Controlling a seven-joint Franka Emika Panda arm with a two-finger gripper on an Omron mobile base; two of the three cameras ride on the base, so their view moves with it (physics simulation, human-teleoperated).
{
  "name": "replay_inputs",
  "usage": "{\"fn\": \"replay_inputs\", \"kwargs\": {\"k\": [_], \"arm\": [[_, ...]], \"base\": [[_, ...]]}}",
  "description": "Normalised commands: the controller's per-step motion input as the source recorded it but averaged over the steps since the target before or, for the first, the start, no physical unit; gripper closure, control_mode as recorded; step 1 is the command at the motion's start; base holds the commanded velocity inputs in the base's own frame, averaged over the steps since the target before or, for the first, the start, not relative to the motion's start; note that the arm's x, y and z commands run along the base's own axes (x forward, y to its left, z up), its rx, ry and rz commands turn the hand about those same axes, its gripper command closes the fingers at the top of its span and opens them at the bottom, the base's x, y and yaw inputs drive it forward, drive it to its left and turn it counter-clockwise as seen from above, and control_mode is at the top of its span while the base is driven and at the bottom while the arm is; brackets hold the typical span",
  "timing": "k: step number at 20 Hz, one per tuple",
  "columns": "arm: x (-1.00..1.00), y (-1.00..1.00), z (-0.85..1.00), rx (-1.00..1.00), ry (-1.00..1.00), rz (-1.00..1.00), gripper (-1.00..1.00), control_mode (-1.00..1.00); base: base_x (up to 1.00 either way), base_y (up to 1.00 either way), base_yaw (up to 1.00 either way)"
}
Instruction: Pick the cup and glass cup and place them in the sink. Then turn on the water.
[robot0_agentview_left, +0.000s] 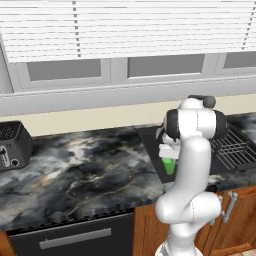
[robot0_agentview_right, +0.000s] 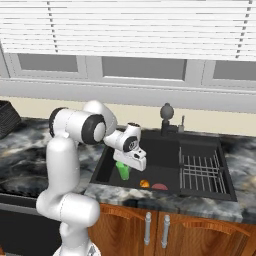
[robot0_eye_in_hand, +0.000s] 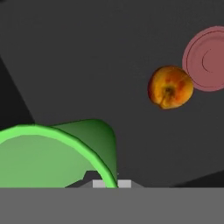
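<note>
You are looking at the gripper (robot0_agentview_right: 123, 167) hanging over the left part of the sink (robot0_agentview_right: 107, 155), its fingers pinching the rim of the cup (robot0_agentview_right: 123, 171). In the hand view, the cup's (robot0_eye_in_hand: 52, 155) bright green rim is arcing across the lower left, right at the fingertips, with the dark basin floor (robot0_eye_in_hand: 100, 57) lying beyond it. In the left base view, the cup (robot0_agentview_left: 169, 165) is showing as a green patch just below the white hand, partly hidden by the arm, inside the sink (robot0_agentview_left: 150, 145). An orange-yellow apple (robot0_eye_in_hand: 170, 87) is lying on the basin floor, touching or overlapping a pink round plate (robot0_eye_in_hand: 208, 59). In the right base view, both are sitting near the front wall of the sink, to the right of the cup. A wire dish rack (robot0_agentview_right: 201, 172) is occupying the right compartment, and the dark faucet (robot0_agentview_right: 167, 117) is standing behind the sink.
</note>
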Motion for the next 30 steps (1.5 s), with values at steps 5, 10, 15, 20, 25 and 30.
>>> {"fn": "replay_inputs", "kwargs": {"k": [5, 10, 15, 20, 25, 30], "arm": [[0.25, 0.02, -0.22, 0.00, -0.03, 0.00, 1.00, -1.00], [0.27, 0.00, -0.22, 0.00, -0.05, 0.00, 1.00, -1.00], [0.22, 0.00, -0.39, 0.00, -0.08, 0.00, 1.00, -1.00], [0.08, 0.00, -0.40, 0.00, -0.07, 0.00, 1.00, -1.00], [0.06, 0.00, -0.37, 0.00, -0.05, 0.00, 1.00, -1.00], [0.04, 0.00, -0.37, 0.00, 0.00, 0.00, 1.00, -1.00]], "base": [[0.00, 0.00, 0.00], [0.00, 0.00, 0.00], [0.00, 0.00, 0.00], [0.00, 0.00, 0.00], [0.00, 0.00, 0.00], [0.00, 0.00, 0.00]]}}
